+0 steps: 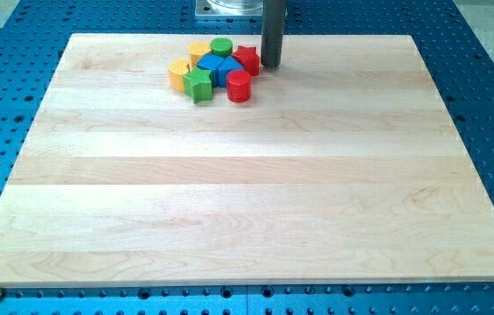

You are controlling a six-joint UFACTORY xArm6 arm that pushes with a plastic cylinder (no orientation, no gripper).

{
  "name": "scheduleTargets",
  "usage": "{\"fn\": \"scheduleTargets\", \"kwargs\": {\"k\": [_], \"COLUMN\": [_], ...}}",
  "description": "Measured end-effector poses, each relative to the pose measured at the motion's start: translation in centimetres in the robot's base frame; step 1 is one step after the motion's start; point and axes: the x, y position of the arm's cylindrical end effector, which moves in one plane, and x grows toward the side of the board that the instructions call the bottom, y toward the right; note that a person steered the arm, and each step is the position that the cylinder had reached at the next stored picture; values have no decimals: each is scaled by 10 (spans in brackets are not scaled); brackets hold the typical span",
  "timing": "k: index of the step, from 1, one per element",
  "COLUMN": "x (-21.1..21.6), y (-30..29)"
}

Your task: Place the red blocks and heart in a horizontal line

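Note:
Several blocks sit in one tight cluster near the view's top of the wooden board (247, 175). A red cylinder (239, 86) is at the cluster's lower right. A red star-shaped block (247, 59) is at its upper right. A yellow heart (179, 73) is at the left edge, with a second yellow block (199, 52) above it. A green cylinder (221, 47) is at the top, a green star (198, 85) at the bottom, and blue blocks (217, 69) in the middle. My tip (270, 64) stands just right of the red star, close to it or touching it.
The board lies on a blue perforated table (491, 105). The arm's metal base (229, 9) shows at the view's top edge, just behind the cluster.

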Motion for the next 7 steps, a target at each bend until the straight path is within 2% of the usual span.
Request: {"fn": "scheduleTargets", "kwargs": {"k": [3,4,5,6,7], "x": [0,-50,-61,-22,1], "y": [-1,-6,-64,-111,-86]}}
